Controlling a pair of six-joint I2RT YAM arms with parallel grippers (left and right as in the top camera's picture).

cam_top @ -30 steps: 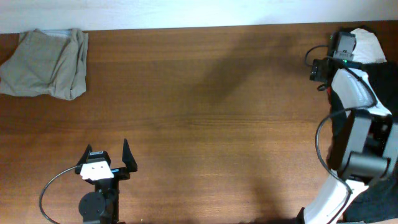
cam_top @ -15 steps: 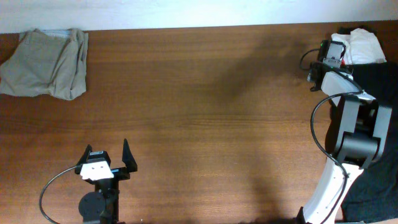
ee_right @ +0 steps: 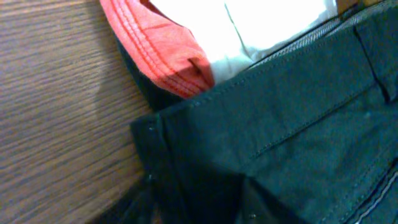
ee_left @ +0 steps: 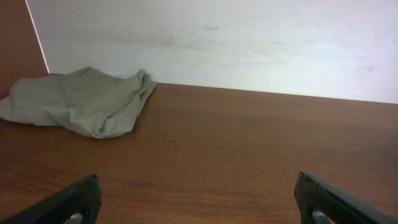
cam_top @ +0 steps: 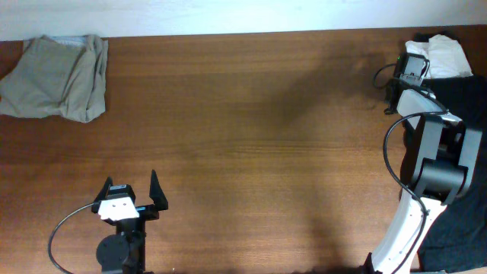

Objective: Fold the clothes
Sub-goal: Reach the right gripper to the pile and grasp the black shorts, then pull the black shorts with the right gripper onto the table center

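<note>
The black garment [cam_top: 466, 114] lies along the table's [cam_top: 243, 137] right edge, running from the far right corner toward the near side. A white garment [cam_top: 445, 55] is bunched at that same far corner, touching the black one. The right arm [cam_top: 437, 164] reaches up the table's right side, and the right gripper [cam_top: 412, 65] sits at the left edge of this pile. Its fingers cannot be made out from above.

Only the right wrist view shows a red garment [ee_right: 163, 50] with a stitched hem. It is tucked between the white cloth [ee_right: 273, 25] and the bare wood, and the black fabric's [ee_right: 280, 143] seamed edge lies over both. The view is too close and dark at the bottom to tell how the right jaws stand.

At the table's far left corner – well apart from the pile – a khaki-grey garment [cam_top: 57, 76] lies crumpled; the left wrist view shows it against a pale wall [ee_left: 249, 43]. The left gripper [cam_top: 131, 190] waits near the table's front left, with its fingers [ee_left: 71, 202] spread wide and holding nothing.
</note>
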